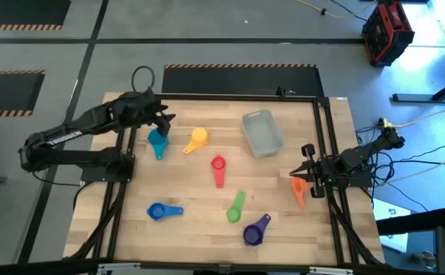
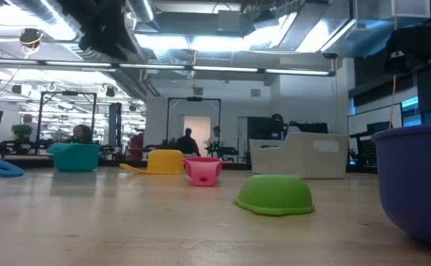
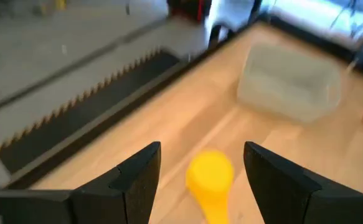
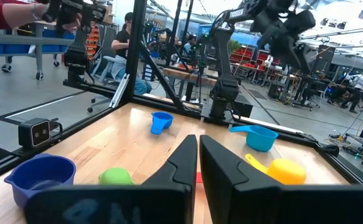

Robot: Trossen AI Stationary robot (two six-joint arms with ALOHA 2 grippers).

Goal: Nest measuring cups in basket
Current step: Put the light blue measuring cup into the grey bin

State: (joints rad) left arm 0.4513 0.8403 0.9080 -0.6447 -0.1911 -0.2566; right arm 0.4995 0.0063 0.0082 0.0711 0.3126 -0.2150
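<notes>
Seven cups lie spread on the wooden table: teal (image 1: 158, 142), yellow (image 1: 198, 137), red (image 1: 218, 169), green (image 1: 236, 206), blue (image 1: 161, 211), purple (image 1: 256, 229) and orange (image 1: 298, 189). The green cup (image 2: 274, 196) rests bowl down; the teal cup (image 2: 75, 157) and the red cup (image 2: 202, 171) stand upright. The clear basket (image 1: 262, 131) sits toward the far right. My left gripper (image 1: 163, 122) hangs open above the table beside the teal cup, and its wrist view (image 3: 201, 149) faces the yellow cup (image 3: 210, 177). My right gripper (image 1: 306, 179) is shut at the right edge, over the orange cup. My right gripper is shut well above the orange cup's bowl end (image 1: 297, 183). Its wrist view does not show the cup, and the fingers do not touch it.
A black frame (image 1: 325, 153) borders the table on its left, far and right sides. Bare wood lies between the cups and in front of the basket (image 3: 290, 84). People and other arms show in the room beyond the table.
</notes>
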